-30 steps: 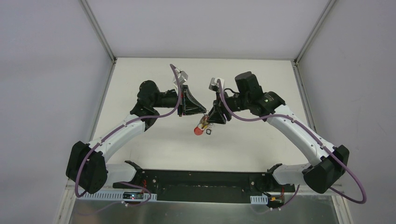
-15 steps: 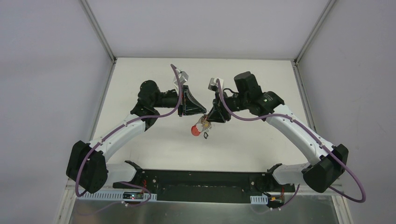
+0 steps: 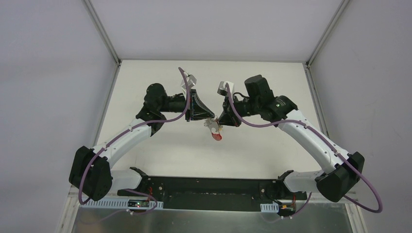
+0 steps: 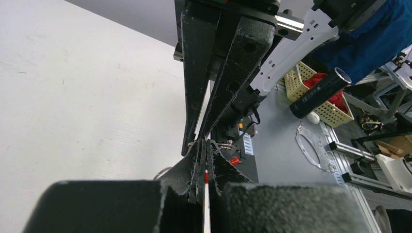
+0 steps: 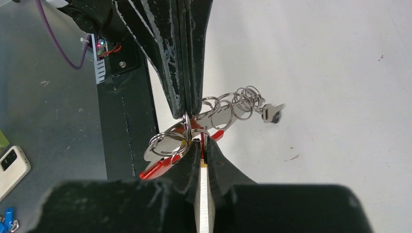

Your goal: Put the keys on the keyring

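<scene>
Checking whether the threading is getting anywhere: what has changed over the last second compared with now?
The keyring with its dangling keys still hangs between the two grippers. The right gripper took hold of it, and nothing was let go. Both pairs of fingers are now shut on the keyring, tips meeting, and the arms barely shifted.

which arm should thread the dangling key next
Right, probably: its wrist view shows the small silver key and red-and-grey metal keyring clearly, while the left tool, shut on that ring, can steady it. The right tool pinches it too.
</scene>
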Controlling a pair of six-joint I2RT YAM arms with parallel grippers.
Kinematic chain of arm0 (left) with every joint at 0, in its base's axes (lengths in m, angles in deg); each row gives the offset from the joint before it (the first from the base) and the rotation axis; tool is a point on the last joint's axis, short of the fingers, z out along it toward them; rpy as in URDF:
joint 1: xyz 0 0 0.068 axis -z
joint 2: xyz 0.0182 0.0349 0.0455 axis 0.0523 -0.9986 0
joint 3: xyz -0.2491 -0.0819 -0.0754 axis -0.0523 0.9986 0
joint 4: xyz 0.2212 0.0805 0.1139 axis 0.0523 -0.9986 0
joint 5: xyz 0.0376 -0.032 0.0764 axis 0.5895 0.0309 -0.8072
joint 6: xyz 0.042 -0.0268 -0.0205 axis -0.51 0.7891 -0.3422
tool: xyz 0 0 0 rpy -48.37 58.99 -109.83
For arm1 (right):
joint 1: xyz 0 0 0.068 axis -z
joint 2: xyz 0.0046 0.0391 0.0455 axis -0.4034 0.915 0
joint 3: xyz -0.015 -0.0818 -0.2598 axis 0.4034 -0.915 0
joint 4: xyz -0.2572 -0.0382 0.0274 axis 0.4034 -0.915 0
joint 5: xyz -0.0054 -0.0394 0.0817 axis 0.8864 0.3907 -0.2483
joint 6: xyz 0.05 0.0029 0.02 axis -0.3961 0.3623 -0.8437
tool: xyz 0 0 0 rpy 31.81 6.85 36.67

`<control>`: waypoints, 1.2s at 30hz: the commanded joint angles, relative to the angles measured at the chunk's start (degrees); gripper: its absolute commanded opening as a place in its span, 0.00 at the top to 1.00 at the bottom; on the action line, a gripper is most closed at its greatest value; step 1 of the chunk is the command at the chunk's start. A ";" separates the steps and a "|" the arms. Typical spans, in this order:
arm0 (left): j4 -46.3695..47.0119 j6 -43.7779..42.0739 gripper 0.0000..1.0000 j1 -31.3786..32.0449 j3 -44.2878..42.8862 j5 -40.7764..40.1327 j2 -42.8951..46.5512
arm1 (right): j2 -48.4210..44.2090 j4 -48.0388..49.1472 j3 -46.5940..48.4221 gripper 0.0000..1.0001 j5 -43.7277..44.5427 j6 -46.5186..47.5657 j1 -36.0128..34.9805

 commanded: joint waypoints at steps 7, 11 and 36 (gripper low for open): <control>0.95 -2.92 1.00 -0.18 -0.86 1.35 0.65 | -3.60 -1.09 1.45 1.00 2.91 2.22 -0.22; 0.05 -4.29 1.00 -0.18 -0.84 1.60 0.64 | -4.18 -1.26 1.04 1.00 4.37 2.51 -0.22; -13.09 -15.62 1.00 0.50 -2.68 0.62 0.93 | 0.82 -4.62 7.55 1.00 4.69 0.94 -2.40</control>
